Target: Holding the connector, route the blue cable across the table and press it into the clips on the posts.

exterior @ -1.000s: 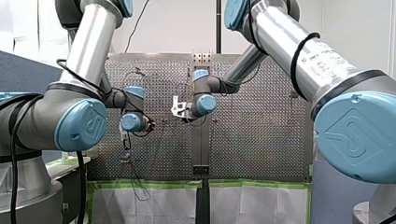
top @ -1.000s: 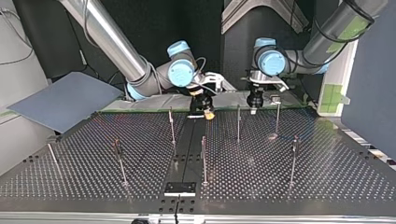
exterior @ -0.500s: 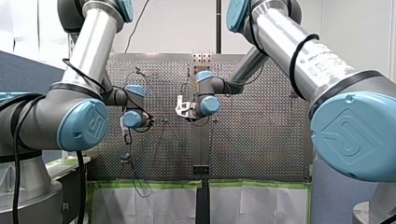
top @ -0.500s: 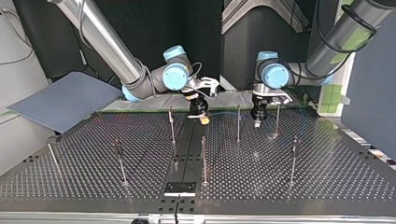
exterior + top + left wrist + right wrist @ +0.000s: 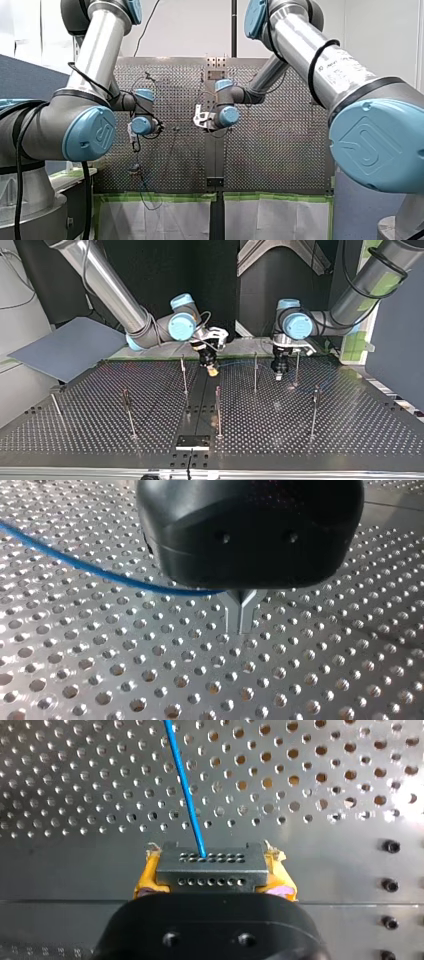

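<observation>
Right wrist view: my right gripper [image 5: 214, 872] is clamped on the black connector [image 5: 210, 862], with yellow pads [image 5: 144, 882] on its two short ends and its long axis crosswise between them. The blue cable [image 5: 182, 785] leaves the holed face and points straight ahead of the gripper, over the perforated table [image 5: 325, 765]. Left wrist view: my left gripper [image 5: 242, 622] has its metal fingers [image 5: 234, 611] closed tip to tip, and the cable enters at their root. Top view: the connector sits at upper centre of frame, just above the table.
</observation>
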Controlling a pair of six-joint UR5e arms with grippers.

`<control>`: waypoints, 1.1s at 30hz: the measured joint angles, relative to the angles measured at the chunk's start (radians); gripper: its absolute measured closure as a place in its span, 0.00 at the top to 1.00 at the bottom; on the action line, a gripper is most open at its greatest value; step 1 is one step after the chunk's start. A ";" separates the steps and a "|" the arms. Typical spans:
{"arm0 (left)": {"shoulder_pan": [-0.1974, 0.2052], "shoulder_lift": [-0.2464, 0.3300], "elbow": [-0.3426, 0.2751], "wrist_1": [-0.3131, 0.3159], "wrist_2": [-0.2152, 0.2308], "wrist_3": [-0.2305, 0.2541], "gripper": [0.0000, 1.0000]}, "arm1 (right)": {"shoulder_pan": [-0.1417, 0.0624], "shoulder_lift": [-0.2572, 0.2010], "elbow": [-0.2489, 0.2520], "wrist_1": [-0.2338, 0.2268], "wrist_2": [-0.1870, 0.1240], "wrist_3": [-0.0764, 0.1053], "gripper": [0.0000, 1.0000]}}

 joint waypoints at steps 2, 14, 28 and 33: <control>0.003 0.000 0.004 -0.008 -0.005 0.012 0.26 | -0.005 0.000 0.000 -0.001 -0.001 0.000 0.00; -0.006 0.001 0.006 -0.101 -0.071 0.105 1.00 | -0.024 0.000 -0.001 0.001 -0.003 -0.001 0.00; -0.035 0.073 -0.070 -0.199 -0.092 0.154 1.00 | -0.039 0.000 -0.001 0.006 -0.012 -0.005 0.00; -0.051 0.114 -0.112 -0.175 -0.091 0.128 1.00 | -0.040 0.000 -0.001 0.006 -0.012 -0.006 0.00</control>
